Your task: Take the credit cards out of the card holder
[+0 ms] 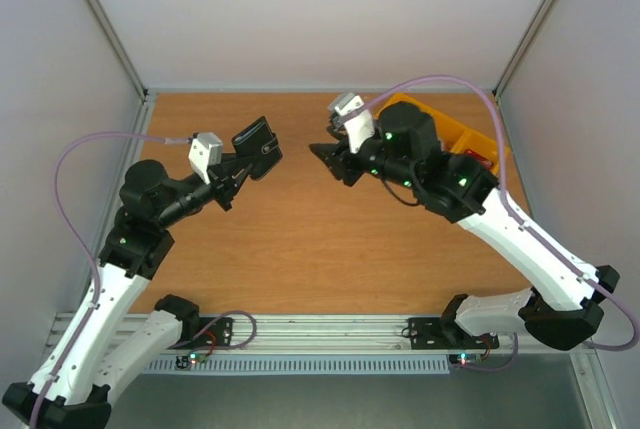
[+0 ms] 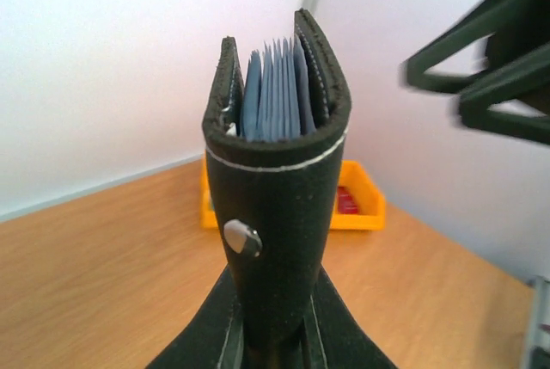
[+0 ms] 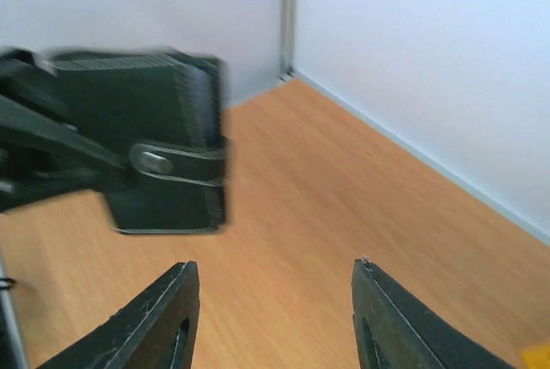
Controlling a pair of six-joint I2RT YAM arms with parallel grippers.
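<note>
- Left wrist view: the card holder [image 2: 275,214] stands upright above the desk [image 2: 94,274], its lower end pinched by the left end effector [image 2: 271,339].
- Its top edge gapes, showing a fan of blue-grey sleeves [image 2: 275,98]; I cannot tell whether cards sit inside them.
- A black strap with a metal snap [image 2: 242,237] runs down its near face.
- The right end effector [image 3: 275,276] is level with the holder, near but apart from it, with its fingers spread and nothing between them.
- The yellow tray [image 1: 470,137] sits in the far right corner, partly hidden by the right arm in the top view, with a red card [image 2: 346,200] in it.
</note>
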